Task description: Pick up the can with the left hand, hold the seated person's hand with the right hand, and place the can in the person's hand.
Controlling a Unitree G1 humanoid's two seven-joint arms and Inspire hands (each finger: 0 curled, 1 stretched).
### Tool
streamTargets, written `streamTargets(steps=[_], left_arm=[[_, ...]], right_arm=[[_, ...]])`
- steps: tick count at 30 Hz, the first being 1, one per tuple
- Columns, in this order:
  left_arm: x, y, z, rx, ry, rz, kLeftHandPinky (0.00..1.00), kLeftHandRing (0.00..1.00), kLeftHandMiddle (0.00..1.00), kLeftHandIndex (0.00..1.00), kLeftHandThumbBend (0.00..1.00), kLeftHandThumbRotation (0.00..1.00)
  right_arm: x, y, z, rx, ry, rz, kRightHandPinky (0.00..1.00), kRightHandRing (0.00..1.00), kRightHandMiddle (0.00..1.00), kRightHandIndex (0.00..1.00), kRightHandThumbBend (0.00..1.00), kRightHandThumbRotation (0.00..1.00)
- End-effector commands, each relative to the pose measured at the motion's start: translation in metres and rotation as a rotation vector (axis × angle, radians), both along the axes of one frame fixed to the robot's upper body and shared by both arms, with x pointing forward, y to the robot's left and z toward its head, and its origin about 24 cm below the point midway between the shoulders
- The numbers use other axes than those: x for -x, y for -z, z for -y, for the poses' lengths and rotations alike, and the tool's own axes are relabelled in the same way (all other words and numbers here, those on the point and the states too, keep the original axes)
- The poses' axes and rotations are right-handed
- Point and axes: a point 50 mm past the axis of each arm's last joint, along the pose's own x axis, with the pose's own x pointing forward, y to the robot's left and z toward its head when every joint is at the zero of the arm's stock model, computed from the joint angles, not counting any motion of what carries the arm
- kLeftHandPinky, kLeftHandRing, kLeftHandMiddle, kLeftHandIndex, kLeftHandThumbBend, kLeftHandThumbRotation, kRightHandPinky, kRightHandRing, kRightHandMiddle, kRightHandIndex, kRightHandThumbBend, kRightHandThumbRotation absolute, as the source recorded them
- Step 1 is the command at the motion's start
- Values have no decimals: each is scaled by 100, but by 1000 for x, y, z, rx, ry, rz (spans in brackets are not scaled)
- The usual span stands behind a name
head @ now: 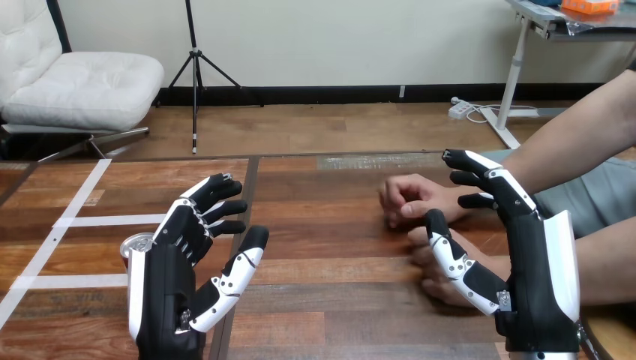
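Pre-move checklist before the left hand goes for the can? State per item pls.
1. Can upright on the table: ok, its top faces up.
2. Left hand open: ok, fingers relaxed.
3. Can between the left thumb and fingers: not ok, it stands at the hand's outer side, partly hidden behind it.
4. Right hand open: ok, fingers loosely bent.
5. Right hand holding the person's nearer hand: not ok, nothing is curled round it; contact cannot tell.
6. Person's palm open for the can: not ok, the nearer hand and the farther hand are both curled on the table.
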Motion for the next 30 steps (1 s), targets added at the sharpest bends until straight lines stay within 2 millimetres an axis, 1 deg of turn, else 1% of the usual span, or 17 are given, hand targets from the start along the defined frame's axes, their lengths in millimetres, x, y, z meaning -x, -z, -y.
streamTargets(steps=[1,9,12,19,22,25,30], left_arm=[[0,-12,4,32,-5,74,61,69,74,73,53,23],[-1,-13,0,35,-19,99,63,71,75,73,54,23],[-1,-15,-4,31,-46,119,65,72,76,74,54,23],[0,-23,-14,-38,-150,202,67,74,77,76,54,22],[1,-26,-17,-47,-178,238,68,76,79,78,52,20],[3,-28,-19,-44,-213,251,69,77,80,79,53,19],[5,-32,-24,-53,-249,284,68,79,82,79,57,16]], right_arm=[[-8,-15,-3,-23,-6,74,64,75,79,76,32,0],[-8,-16,-3,-26,-6,74,64,75,79,76,32,0],[-8,-15,-3,-30,-9,76,64,75,79,76,32,0],[-8,-15,-3,-24,-9,77,64,75,79,76,32,0],[-8,-15,-3,-24,-9,76,64,75,79,76,32,0],[-8,-15,-3,-26,-8,74,64,75,79,76,32,0],[-8,-15,-3,-25,-8,75,64,75,79,76,32,0]])
